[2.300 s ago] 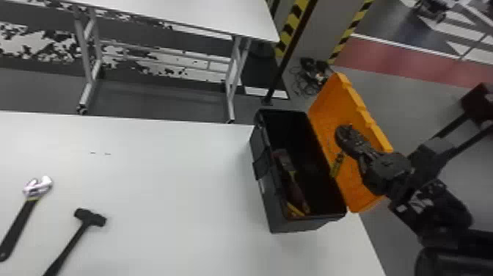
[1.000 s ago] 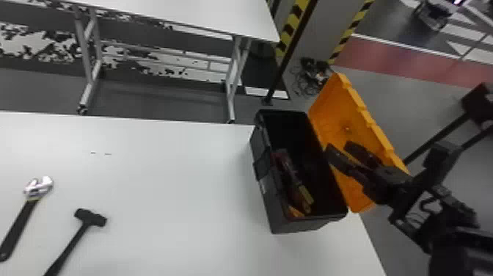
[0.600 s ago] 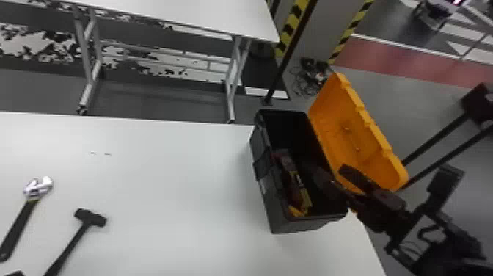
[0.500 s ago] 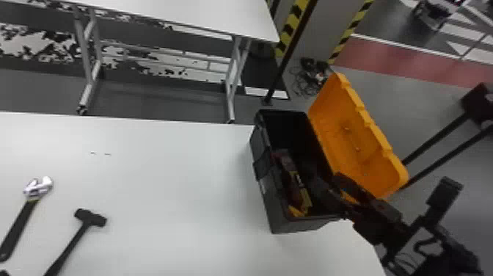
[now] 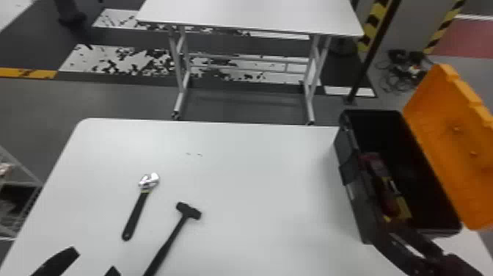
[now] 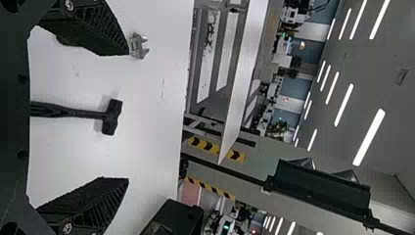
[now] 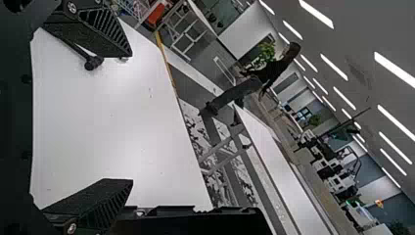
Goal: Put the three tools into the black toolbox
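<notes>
My left gripper [image 5: 91, 262] stands open at the near left of the table, just in front of the black hammer [image 5: 168, 240] and the adjustable wrench [image 5: 137, 211]. In the left wrist view, the hammer [image 6: 73, 111] lies between the spread fingers of my left gripper [image 6: 128, 115], and the wrench head [image 6: 138, 45] peeks out past one fingertip. A red-and-yellow tool [image 5: 385, 183] rests inside the black toolbox [image 5: 348, 176]. By the toolbox's near end is my right gripper [image 5: 392, 229]; in the right wrist view the gripper [image 7: 132, 117] is open and empty, with the hammer head [image 7: 93, 62] farther off.
The toolbox's orange lid [image 5: 455, 146] hangs open on its right side. The toolbox stands at the right edge of the white table [image 5: 256, 176]. A second white table [image 5: 249, 14] stands beyond, with a dark pole [image 5: 374, 51] near it.
The head view has swung left. My right gripper has come from over the orange lid to the toolbox's near end. My left gripper has come into view at the lower left.
</notes>
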Tool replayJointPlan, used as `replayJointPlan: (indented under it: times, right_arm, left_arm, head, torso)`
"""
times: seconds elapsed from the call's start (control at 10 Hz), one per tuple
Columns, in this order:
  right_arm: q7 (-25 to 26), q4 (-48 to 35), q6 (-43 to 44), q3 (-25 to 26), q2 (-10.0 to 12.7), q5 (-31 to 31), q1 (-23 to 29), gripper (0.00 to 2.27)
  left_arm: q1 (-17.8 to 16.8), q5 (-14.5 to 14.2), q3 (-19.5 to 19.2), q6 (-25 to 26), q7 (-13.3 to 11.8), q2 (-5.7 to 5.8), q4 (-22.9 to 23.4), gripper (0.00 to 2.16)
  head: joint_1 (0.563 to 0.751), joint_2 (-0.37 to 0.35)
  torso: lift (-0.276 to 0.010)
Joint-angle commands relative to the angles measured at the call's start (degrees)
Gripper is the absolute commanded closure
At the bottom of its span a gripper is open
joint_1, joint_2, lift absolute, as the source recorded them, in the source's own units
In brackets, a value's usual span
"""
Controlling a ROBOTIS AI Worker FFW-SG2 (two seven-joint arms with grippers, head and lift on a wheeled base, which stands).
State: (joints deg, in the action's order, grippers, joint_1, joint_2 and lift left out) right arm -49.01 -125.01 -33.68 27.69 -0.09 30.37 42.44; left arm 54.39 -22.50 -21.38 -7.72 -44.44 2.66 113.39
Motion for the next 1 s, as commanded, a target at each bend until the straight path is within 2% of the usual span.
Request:
replayJointPlan:
  times: [0.0,0.2,0.5,0.6,0.8,0.9]
  right_arm:
    - [0.1,1.2,4.5,-2.6,0.1,-1.9,0.9,0.09]
    - [0.4,1.7,8.1,-2.9,0.1,-3.9,1.9,0.11]
    - [0.8,2.0,15.4,-2.9,0.1,-7.1,4.9,0.11]
    - [0.9,2.5,18.1,-2.9,0.1,-8.0,5.5,0.11]
    - [0.8,2.9,20.5,-2.6,0.1,-8.0,6.8,0.11]
    - [0.7,3.1,21.4,-2.4,0.1,-7.8,7.1,0.11]
  left_arm:
    - [-0.2,0.0,-1.4,-0.8,0.1,-0.11,-0.5,0.08]
    - [-0.5,0.0,-1.7,-0.9,0.4,-0.2,-1.2,0.08]
    - [-1.3,2.3,-0.3,0.8,2.8,-0.03,-1.6,0.08]
    - [-2.2,3.5,0.6,6.6,4.4,0.24,-1.0,0.08]
    - [-3.8,7.8,3.8,9.4,8.2,0.94,-0.8,0.08]
    - [-5.5,9.2,4.9,12.8,9.1,1.38,-0.8,0.08]
  head:
    - [0.695,0.065]
    - [0.695,0.124]
    - [0.695,0.13]
    - [0.695,0.113]
    - [0.695,0.063]
    - [0.695,0.034]
  torso:
    - [-0.051]
    - [-0.051]
    - [-0.051]
    - [-0.051]
    - [-0.051]
    - [-0.051]
